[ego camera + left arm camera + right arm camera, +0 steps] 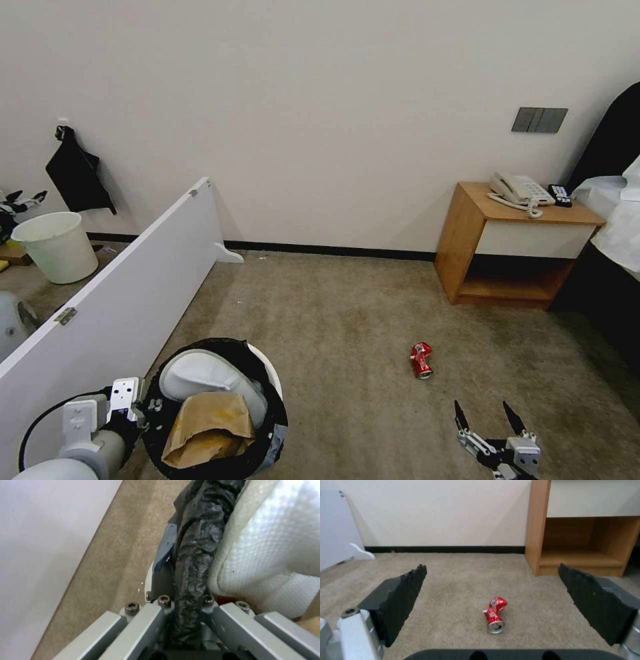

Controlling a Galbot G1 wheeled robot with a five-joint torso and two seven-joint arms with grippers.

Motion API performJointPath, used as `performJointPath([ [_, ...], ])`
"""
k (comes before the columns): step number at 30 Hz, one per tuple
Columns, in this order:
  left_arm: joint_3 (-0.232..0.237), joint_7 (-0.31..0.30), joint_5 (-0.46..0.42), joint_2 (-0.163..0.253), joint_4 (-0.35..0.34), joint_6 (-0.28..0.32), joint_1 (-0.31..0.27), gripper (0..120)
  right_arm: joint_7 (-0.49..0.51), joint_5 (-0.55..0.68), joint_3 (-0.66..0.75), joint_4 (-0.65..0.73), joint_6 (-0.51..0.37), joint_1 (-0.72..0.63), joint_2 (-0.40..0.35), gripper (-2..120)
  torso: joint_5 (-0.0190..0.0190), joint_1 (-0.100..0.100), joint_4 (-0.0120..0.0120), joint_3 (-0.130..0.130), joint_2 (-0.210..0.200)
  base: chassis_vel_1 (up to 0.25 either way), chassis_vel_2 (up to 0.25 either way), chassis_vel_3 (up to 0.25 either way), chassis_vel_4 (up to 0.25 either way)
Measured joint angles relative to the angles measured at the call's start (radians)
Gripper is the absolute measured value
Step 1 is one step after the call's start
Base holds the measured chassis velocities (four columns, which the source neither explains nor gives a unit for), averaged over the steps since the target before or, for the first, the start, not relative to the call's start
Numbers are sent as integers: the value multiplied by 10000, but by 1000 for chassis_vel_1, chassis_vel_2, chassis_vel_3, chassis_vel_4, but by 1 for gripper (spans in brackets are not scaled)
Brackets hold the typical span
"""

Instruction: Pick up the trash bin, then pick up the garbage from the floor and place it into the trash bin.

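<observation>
a hotel-like bedroom: carpet point(333, 313), bedside table point(513, 243) with telephone point(520, 190).

We see beige carpet point(333, 313) carrying a crushed red can point(421, 360), lying on its side just ahead of our right gripper point(490, 417), apart from it.

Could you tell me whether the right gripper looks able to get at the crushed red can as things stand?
Probably yes: the right gripper is open, the crushed red can lies alone on bare carpet ahead of it, with nothing between them.
</observation>
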Motion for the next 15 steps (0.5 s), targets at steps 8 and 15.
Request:
performJointPath([
  [8,8,-5,5,0,-1,3,-4,0,-13,30,-5,9,-6,2,-24,100,0,0,1,0,-1,-36,33,36,-36],
  [15,32,-5,6,1,-1,6,-24,0,-16,89,6,24,-23,4,-59,100,1,0,0,0,0,-7,15,10,-14],
])
